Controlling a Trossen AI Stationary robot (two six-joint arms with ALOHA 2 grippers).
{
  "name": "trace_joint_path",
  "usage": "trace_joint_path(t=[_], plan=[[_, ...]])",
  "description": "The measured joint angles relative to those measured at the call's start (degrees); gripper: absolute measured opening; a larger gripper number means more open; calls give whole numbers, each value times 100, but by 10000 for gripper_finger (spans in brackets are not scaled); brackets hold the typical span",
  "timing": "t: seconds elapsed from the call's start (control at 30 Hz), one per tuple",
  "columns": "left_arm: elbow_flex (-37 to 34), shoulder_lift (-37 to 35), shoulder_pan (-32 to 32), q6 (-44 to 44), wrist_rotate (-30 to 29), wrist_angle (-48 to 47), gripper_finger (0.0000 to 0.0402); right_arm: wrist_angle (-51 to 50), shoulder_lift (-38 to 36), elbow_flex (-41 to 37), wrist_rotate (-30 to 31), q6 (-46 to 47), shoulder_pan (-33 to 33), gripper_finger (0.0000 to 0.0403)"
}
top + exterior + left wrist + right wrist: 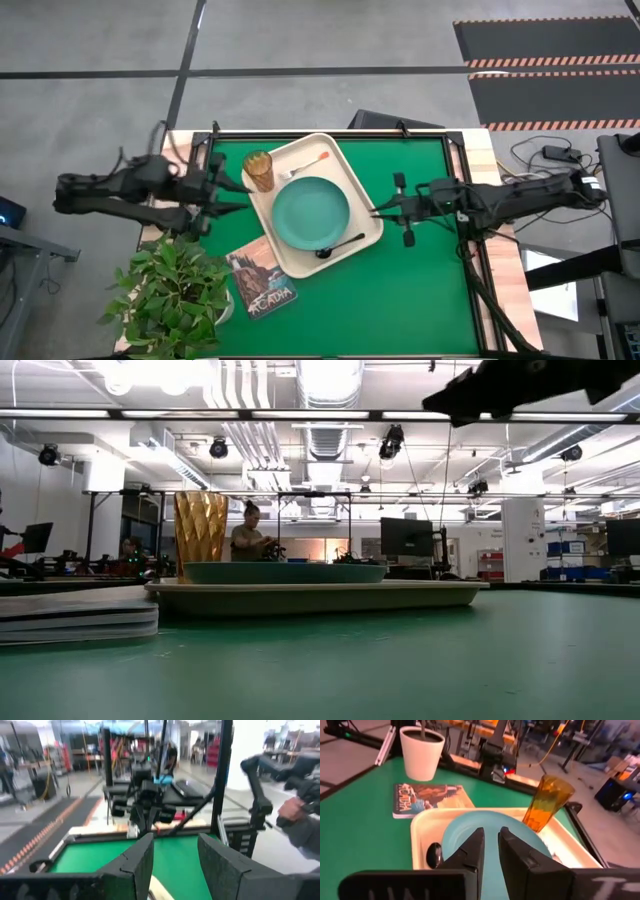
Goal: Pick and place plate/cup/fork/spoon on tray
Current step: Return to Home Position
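The cream tray (362, 197) lies mid-table. On it are the teal plate (311, 212), the amber cup (260, 170) upright at its far left corner, the orange-handled fork (310, 165) along its far rim, and the dark spoon (340, 247) near its near right rim. My left gripper (232, 190) hovers open just left of the tray, by the cup, and is empty; its fingers show apart in the left wrist view (175, 865). My right gripper (380, 208) hovers at the tray's right edge, fingers a narrow gap apart (491, 847), empty, pointing at the plate (495, 835).
A picture-covered book (262, 283) lies by the tray's near left corner. A potted plant (170, 285) in a white pot (422, 752) stands at the table's near left. Bare green mat (420, 290) lies right of and nearer than the tray. People show in the room beyond.
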Motion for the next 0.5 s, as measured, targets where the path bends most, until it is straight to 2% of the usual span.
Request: trace_joint_path(t=[0.2,0.4,0.5], plan=[[-539,-1052,0,475,-3,-183,136,216,-812,-550,0,-3,0,43],[-1378,-2149,0,477,-4,-228,135,301,-1590,-993,0,39,0,43],[-1812,-2628,0,430,-112,-206,120,295,-1970,-1238,0,32,0,43]])
